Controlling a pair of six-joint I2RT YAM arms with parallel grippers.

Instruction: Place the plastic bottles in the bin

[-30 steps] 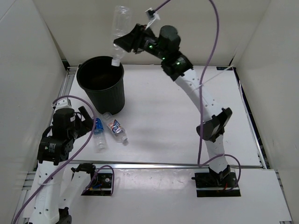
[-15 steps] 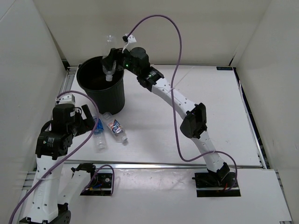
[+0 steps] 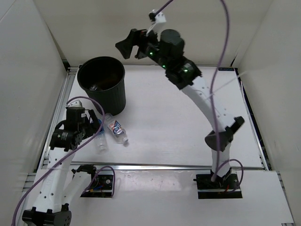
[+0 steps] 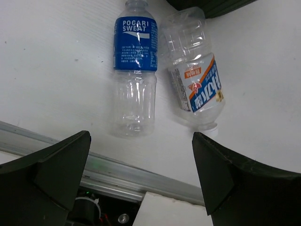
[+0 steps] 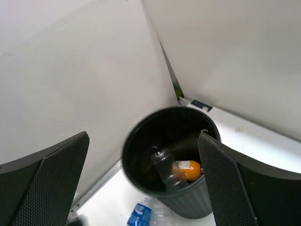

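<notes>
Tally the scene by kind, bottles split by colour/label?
Round black plastic bin: 1
Orange plastic bottle, in bin: 1
Plain clear plastic bottle, in bin: 1
Blue-labelled clear plastic bottle, on table: 1
Red-white-blue-labelled clear plastic bottle, on table: 1
Total: 5

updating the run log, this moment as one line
left jaws open over blue-label bottle, red-white-blue bottle | right jaws open, raised near bin | in bin: clear bottle, orange bottle
</notes>
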